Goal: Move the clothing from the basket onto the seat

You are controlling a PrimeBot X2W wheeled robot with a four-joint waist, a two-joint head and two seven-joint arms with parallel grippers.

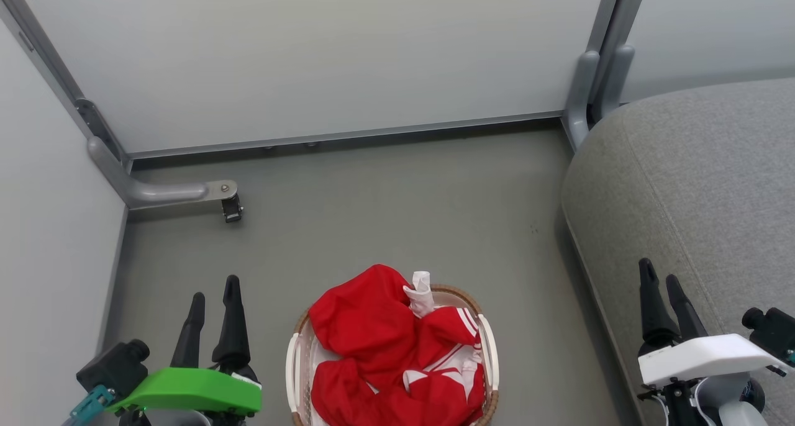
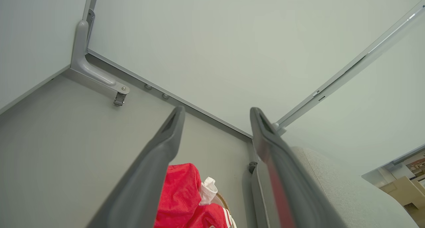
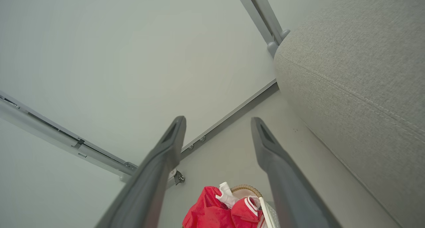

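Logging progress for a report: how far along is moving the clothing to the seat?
Done: nothing; the red clothing lies in the basket, none on the visible seat. In hand: nothing; left gripper and right gripper hang open, empty. Left: the whole transfer.

No text, label, brand, number or sign can be read in any view. The clothing [image 1: 366,326] carries white stripes, but no legible wording shows on it.
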